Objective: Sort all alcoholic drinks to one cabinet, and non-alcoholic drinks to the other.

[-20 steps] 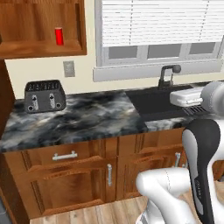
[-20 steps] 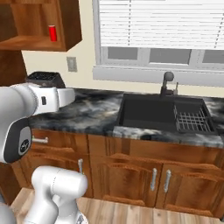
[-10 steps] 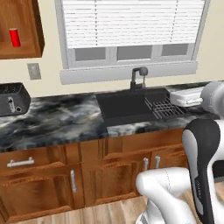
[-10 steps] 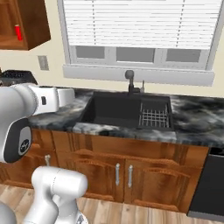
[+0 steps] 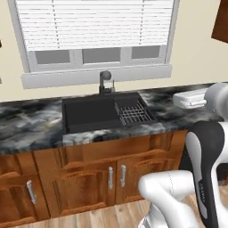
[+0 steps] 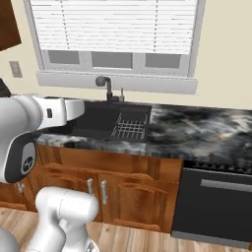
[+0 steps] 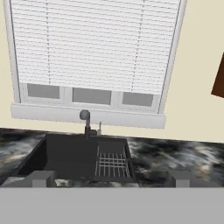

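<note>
Two finger tips of the gripper [image 7: 110, 178] stand wide apart, holding nothing, above the counter's [image 7: 175, 159] front edge, facing the dark sink [image 7: 65, 155].

Bare marble counter [image 6: 206, 130] right of sink [image 5: 89, 113], faucet [image 5: 105, 82] behind basin

Countertop [image 5: 31, 122] black-grey marbled; sink [image 5: 89, 113] black; lower cabinets [image 5: 84, 171] reddish-brown wood; blinds [image 5: 95, 22] white.

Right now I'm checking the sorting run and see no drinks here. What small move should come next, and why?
Probably keep driving right: the open, empty gripper faces the sink and window, while a reddish-brown cabinet corner shows at the right edge.
</note>
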Available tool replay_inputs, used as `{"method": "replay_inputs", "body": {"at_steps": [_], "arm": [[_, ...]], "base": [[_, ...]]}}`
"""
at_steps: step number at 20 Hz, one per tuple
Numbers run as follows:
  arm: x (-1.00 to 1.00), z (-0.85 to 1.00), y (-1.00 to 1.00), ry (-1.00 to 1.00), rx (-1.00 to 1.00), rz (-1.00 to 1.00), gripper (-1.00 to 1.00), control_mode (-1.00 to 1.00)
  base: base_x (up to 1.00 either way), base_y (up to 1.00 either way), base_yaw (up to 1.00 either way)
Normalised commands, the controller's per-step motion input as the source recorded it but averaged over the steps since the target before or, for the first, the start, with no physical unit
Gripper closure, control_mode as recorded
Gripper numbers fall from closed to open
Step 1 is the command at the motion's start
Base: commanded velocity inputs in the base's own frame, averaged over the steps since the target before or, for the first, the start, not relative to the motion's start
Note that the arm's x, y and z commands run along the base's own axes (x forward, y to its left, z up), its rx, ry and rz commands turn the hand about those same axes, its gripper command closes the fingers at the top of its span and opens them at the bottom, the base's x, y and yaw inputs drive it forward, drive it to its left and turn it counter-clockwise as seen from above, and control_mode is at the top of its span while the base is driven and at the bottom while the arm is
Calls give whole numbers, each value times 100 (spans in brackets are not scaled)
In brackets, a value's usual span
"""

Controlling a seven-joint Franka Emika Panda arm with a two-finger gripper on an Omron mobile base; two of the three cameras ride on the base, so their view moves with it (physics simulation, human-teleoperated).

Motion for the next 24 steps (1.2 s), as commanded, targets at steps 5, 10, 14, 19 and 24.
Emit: {"method": "replay_inputs", "body": {"at_steps": [5, 10, 14, 19, 24], "arm": [[0, 0, 0, 0, 0, 0, -100, 100], [0, 0, 0, 0, 0, 0, -100, 100], [0, 0, 0, 0, 0, 0, -100, 100], [0, 0, 0, 0, 0, 0, -100, 100], [0, 0, 0, 0, 0, 0, -100, 100]], "base": [[-15, -77, 0], [-12, -71, 0], [-11, -73, 0], [-18, -77, 0], [-31, -79, 0]]}}
